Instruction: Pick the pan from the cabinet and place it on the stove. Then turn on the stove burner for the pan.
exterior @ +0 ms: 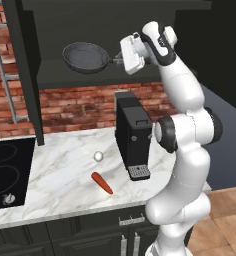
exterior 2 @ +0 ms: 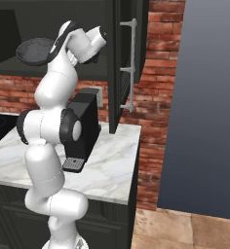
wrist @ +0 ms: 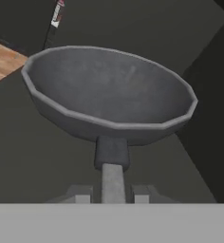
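On the marble counter nearest the base lie a carrot and a small white ball, with a black coffee machine to their right and the stove at the left edge. Above them, the gripper is clamped on the handle of the pan, which hangs tilted just over the shelf inside the open cabinet.

kitchen | marble counter | cooktop | brick backsplash | coffee machine
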